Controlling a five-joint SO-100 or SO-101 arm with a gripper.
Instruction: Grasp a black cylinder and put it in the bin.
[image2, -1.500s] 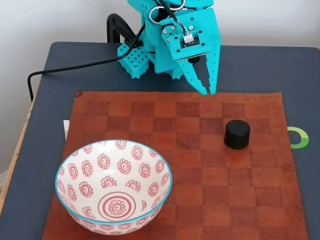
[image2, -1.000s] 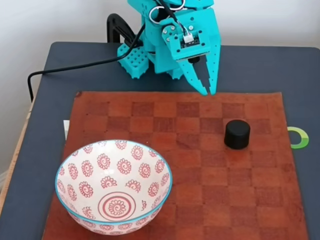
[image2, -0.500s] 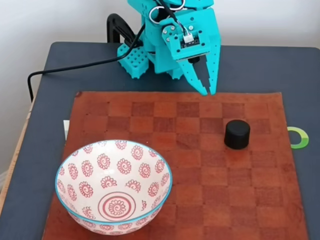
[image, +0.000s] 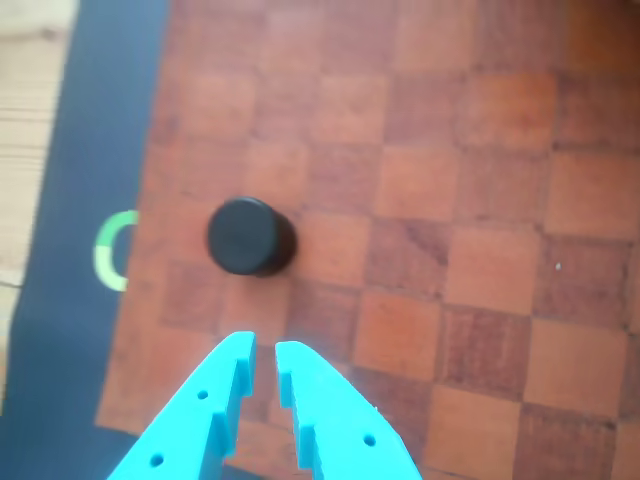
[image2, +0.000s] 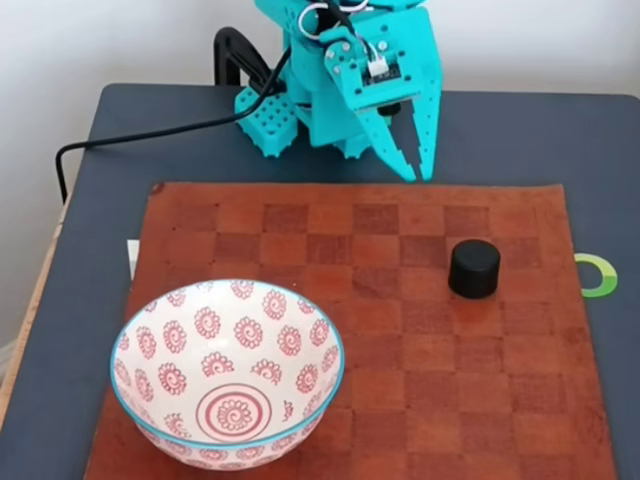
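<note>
The black cylinder (image2: 474, 268) stands upright on the right side of the brown checkerboard mat (image2: 380, 330) in the fixed view. My teal gripper (image2: 419, 175) hangs above the mat's far edge, behind the cylinder and slightly to its left, well apart from it. Its fingers are shut to a thin slit and hold nothing. In the other view the cylinder (image: 250, 236) lies just beyond the gripper (image: 265, 347), a little left of the fingertips. The white bowl with red spirals and a blue rim (image2: 290, 340) sits at the mat's near left corner.
A green ring mark (image2: 598, 275) lies on the dark table (image2: 560, 140) right of the mat; in the other view the green ring mark (image: 108, 250) is left of the cylinder. A black cable (image2: 150, 135) runs from the arm's base to the left.
The gripper has risen slightly and tilted, its tips now a little higher over the mat's far edge. Cylinder and bowl have not moved.
</note>
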